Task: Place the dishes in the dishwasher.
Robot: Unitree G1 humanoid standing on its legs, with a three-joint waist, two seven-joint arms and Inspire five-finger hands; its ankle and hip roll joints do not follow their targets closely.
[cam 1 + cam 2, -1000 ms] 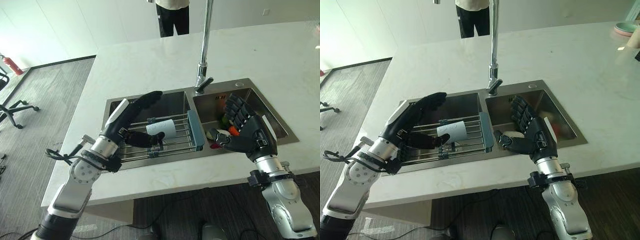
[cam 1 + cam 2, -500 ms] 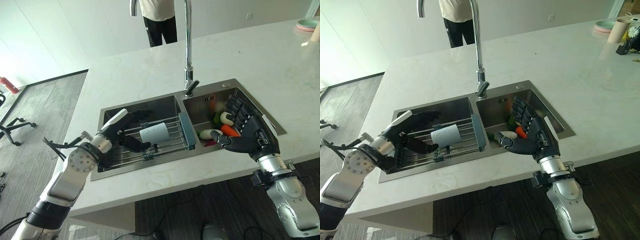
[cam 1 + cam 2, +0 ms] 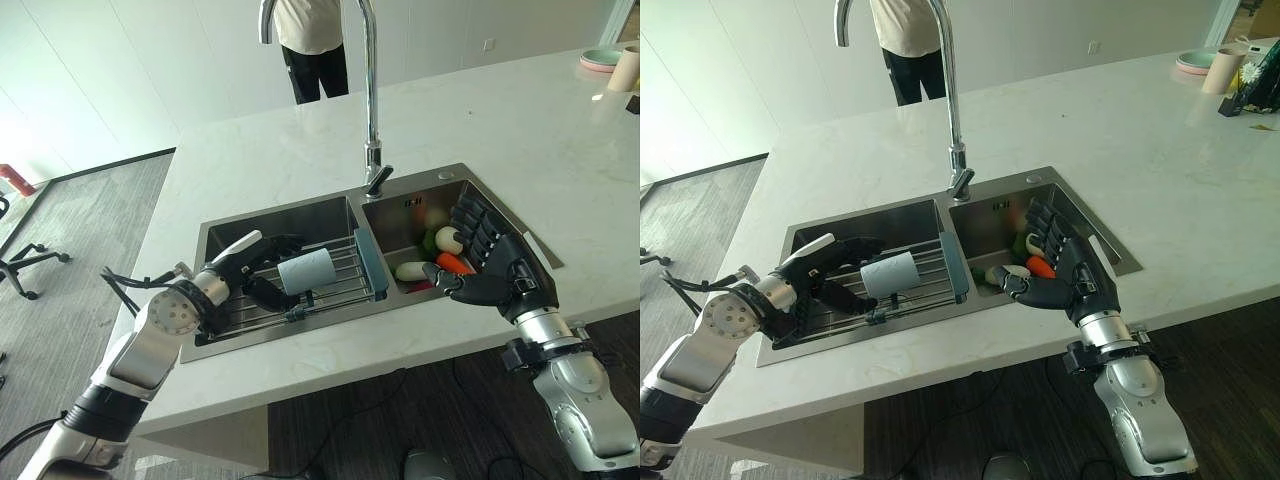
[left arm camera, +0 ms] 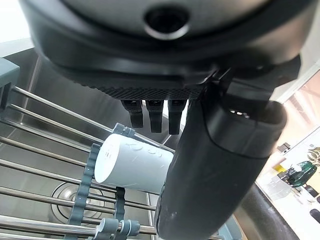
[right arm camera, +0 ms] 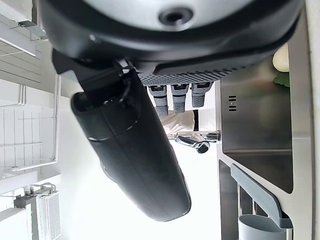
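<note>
A pale blue cylindrical cup point(image 3: 306, 270) lies on its side on the wire rack point(image 3: 340, 285) spanning the left basin of the brushed-steel double sink point(image 3: 305, 210). The left hand point(image 3: 250, 270) is at the cup's 9 o'clock, fingers spread and extended toward it, thumb below, gripping nothing; the left wrist view shows the cup's smooth, closed flat end point(image 4: 107, 160) just past the fingertips. The right hand point(image 3: 495, 265) hovers above the right basin, fingers relaxed and open, empty. Beneath it lie rounded white, orange and green vegetables point(image 3: 440, 255), among them a carrot. A tall chrome gooseneck faucet point(image 3: 370, 100) rises at 12 o'clock. A person point(image 3: 312, 45) stands beyond the white marble counter point(image 3: 250, 160).
</note>
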